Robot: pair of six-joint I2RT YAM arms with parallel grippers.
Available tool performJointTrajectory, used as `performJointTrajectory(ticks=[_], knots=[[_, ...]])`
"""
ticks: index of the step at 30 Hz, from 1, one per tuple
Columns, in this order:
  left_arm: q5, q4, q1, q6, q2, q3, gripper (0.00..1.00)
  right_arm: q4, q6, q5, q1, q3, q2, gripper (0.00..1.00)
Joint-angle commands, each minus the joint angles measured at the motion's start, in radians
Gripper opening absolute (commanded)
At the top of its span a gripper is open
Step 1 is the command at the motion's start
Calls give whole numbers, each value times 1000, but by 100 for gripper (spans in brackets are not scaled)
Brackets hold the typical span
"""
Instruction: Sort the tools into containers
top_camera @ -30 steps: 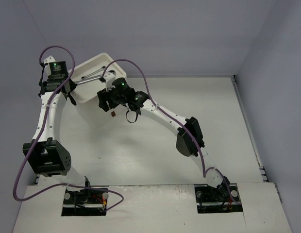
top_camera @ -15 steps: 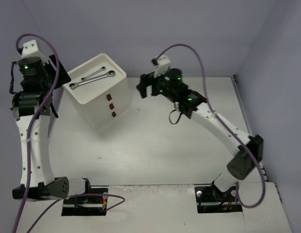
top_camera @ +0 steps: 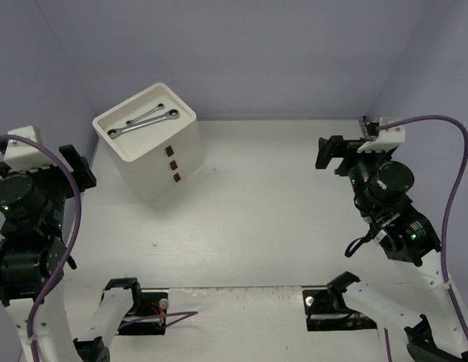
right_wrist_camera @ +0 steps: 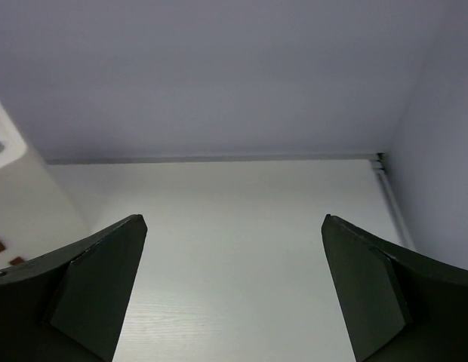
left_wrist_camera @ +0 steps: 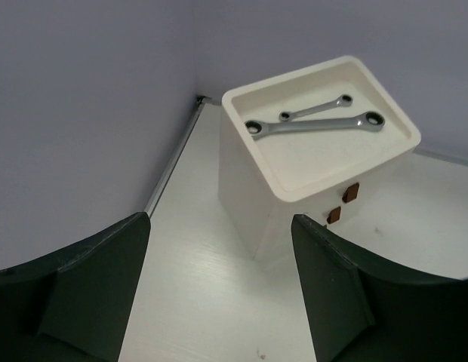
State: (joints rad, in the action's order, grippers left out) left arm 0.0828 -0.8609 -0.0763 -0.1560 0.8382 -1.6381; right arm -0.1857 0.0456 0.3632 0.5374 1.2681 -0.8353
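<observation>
- Now the two silver wrenches [left_wrist_camera: 317,124] lie in the tray [left_wrist_camera: 324,160] on top of the white drawer box [top_camera: 151,175], probably as their sorted place.
- The left fingers [left_wrist_camera: 90,286] are apart and empty, to the left of the box.
- The right fingers [right_wrist_camera: 90,294] are also apart and empty, well to its right.
- Only the top view shows all three brown tabs [top_camera: 173,164]; the left wrist view shows two.

Table [top_camera: 294,196]: white, faintly grained, one dark speck [top_camera: 152,244].
Walls [top_camera: 257,53]: pale lavender, on three sides.
Edge strip [left_wrist_camera: 170,167]: metal, where table meets wall.
</observation>
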Motion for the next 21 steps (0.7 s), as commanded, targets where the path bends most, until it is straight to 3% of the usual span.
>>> performJointTrajectory(ticks=[1, 10, 21], knots=[[79, 23, 18, 0, -74, 169, 73, -22, -77, 205, 4, -62, 96, 100], [232, 22, 104, -4, -206, 319, 73, -24, -77, 182, 4, -143, 217, 100], [223, 14, 102, -14, -277, 367, 73, -21, -82, 223, 65, -158, 231, 100]])
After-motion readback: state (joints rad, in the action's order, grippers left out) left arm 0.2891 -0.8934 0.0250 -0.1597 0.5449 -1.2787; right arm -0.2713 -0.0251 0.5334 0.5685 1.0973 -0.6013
